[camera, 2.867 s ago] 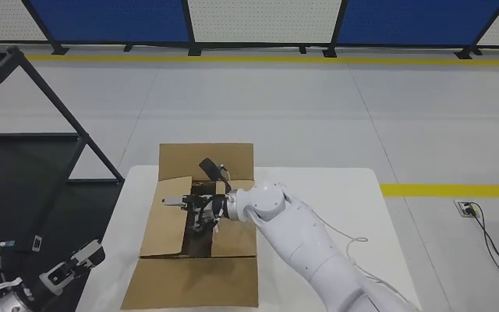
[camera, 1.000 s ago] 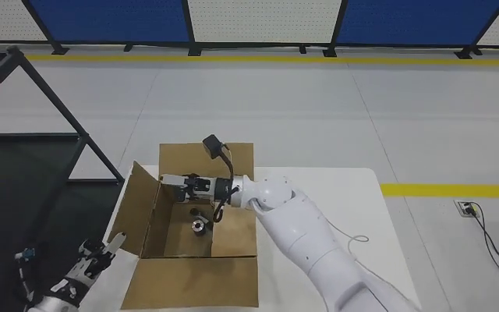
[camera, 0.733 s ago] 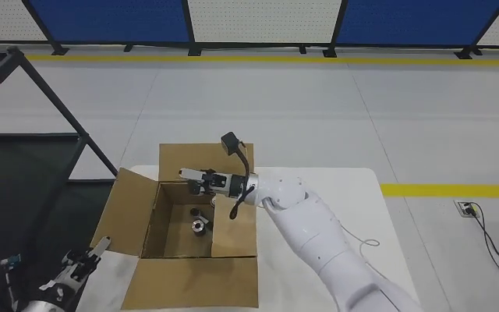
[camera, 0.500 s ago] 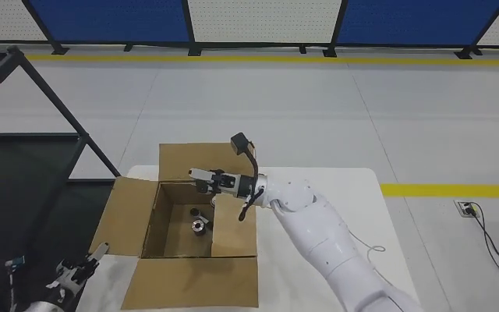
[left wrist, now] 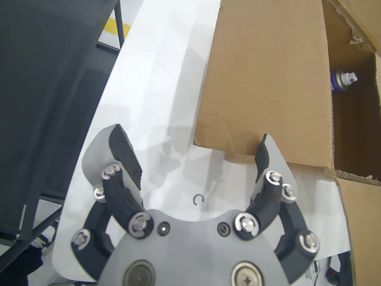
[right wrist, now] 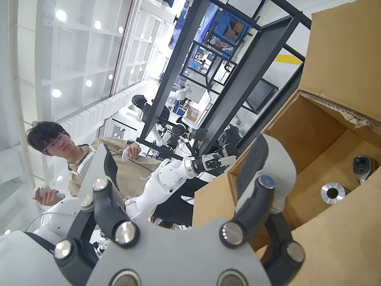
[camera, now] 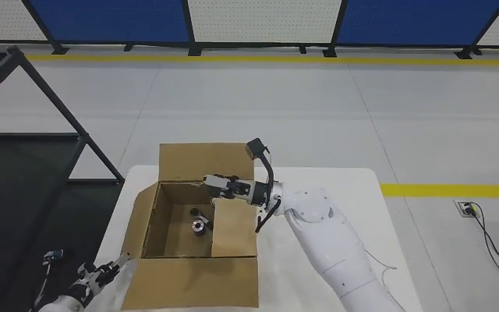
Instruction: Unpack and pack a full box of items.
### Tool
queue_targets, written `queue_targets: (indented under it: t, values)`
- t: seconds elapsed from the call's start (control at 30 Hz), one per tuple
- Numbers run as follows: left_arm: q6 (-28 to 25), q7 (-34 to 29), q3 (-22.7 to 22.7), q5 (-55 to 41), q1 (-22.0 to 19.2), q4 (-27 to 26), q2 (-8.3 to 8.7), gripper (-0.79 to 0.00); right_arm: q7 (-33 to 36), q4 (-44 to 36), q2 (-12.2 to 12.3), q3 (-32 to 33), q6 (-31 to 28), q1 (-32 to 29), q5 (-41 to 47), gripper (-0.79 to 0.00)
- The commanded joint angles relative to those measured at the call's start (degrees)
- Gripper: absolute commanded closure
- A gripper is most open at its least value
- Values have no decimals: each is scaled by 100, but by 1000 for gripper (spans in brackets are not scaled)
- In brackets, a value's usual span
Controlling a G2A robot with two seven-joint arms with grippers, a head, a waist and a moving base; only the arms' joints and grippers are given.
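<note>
Cardboard box (camera: pixel 195 282) sits on the left part of the white table (camera: pixel 343 203), flaps open except the right one, which is folded in over the box. On its floor are a metal socket (right wrist: pixel 332 193) and a ratchet (right wrist: pixel 361 165) just beside it, with only the ratchet's head showing. A blue spray can (left wrist: pixel 342 81) with a white nozzle lies farther in. Right gripper (right wrist: pixel 181 150) hangs over the box's far rim, fingers wide apart, nothing between them. Left gripper (left wrist: pixel 190 142) is low at the table's near-left side, just outside the left flap, fingers likewise spread and empty. Handling, by judgement: the socket is probably steel, dense for its size, hard and slick, and apt to roll, so pinch it across the round wall from above. The ratchet is likely heavy and stiff and best taken across the handle, which is hidden here. The can is likely light, smooth and thin-walled, so grip it mid-body and keep clear of the nozzle. The box itself is light and its flaps bend easily, so hold a wall edge. No printing seen on the cardboard. The can's label is too small to read. A small C-shaped mark (left wrist: pixel 198 200) on the table may be a clip or print; cannot tell which.
</note>
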Motion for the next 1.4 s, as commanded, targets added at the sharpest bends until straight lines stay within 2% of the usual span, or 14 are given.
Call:
queue_targets:
  t: [0.0, 0.2, 0.3, 0.77, 0.9, 1.0, 1.07, 1.17, 1.27, 1.37]
  values:
    - [-3, -17, 60, 27, -40, 20, -6, -785, 18, -177, 36, 41, 47, -125, -19, -785]
    - [-1, -57, 135, 101, -123, 61, -19, -785, 2, -594, 118, 92, 160, -394, -136, -785]
    - [7, 150, -37, -153, -121, 2, -38, -785, -4, -769, 148, 76, 186, -491, -219, -785]
    - [-123, 376, -1547, -845, 673, -1432, -102, -785, 36, -1148, 315, 235, 240, -779, -303, -785]
    - [-396, 313, -2073, -1668, 937, -2037, -163, -785, 65, -1217, 381, 344, 231, -871, -322, -785]
    - [-757, -243, -2375, -2757, 1043, -2333, -184, -785, 62, -1346, 444, 466, 196, -978, -382, -785]
    - [-878, -791, -2502, -3591, 966, -2405, -169, -785, 106, -1509, 496, 577, 143, -1097, -409, -785]
    - [-832, -1398, -2504, -4011, 674, -2407, -99, -785, 289, -1847, 591, 763, 58, -1349, -450, -785]
    - [-532, -2047, -1988, -4305, 174, -2192, 7, -785, 416, -2233, 704, 1036, 54, -1661, -562, -785]
    - [-136, -2525, -1224, -4222, -624, -1650, 128, -785, 415, -2689, 811, 1317, 122, -2053, -721, -785]
